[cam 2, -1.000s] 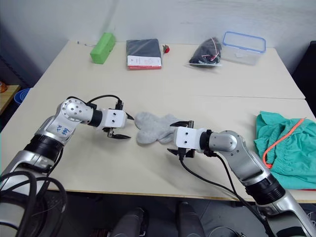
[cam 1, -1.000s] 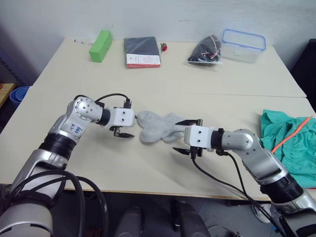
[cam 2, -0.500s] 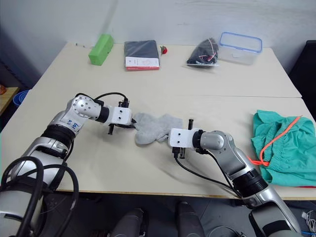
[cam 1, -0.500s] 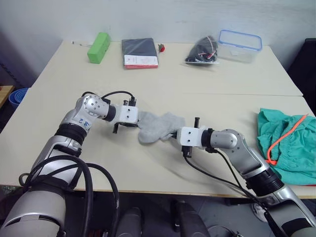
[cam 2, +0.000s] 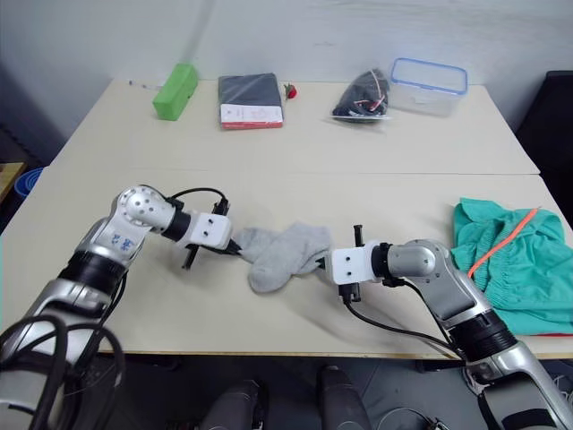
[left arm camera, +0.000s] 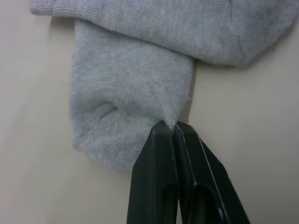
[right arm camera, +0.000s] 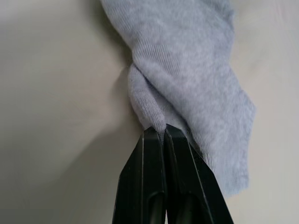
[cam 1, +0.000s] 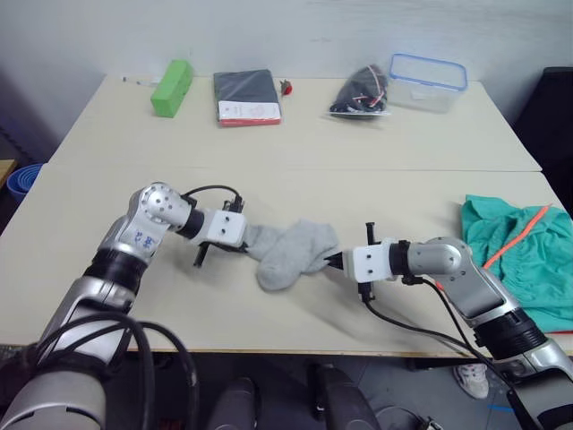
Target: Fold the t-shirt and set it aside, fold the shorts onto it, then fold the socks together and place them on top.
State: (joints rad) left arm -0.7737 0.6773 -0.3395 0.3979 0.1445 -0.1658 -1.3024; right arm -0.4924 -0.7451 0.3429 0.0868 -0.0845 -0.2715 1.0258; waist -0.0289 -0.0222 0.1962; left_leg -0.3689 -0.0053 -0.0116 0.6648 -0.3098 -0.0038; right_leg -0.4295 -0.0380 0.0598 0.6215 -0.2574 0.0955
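Observation:
The light grey socks [cam 1: 291,255] lie overlapped in a heap at the middle of the near table. My left gripper [cam 1: 243,244] is shut on the cloth at their left end; its wrist view has the black fingertips [left arm camera: 161,133] pinching a fold of sock [left arm camera: 126,93]. At the right end my right gripper [cam 1: 338,262] is shut too, nipping a fold of sock [right arm camera: 187,70] between its fingertips [right arm camera: 152,135]. The teal shorts [cam 1: 515,260] with their orange drawstring lie crumpled at the table's right edge. A red edge of the t-shirt shows under the shorts.
Along the far table stand a green block [cam 1: 172,87], a black folder with a red and white label [cam 1: 246,97], a bag of dark cables [cam 1: 358,92] and a clear box with a blue rim [cam 1: 427,81]. A blue bin [cam 1: 22,179] sits on the floor at left.
Both grippers stood open beside the socks a second ago; they have moved in from either side and shut on the socks' ends. The camera view has shifted a little.

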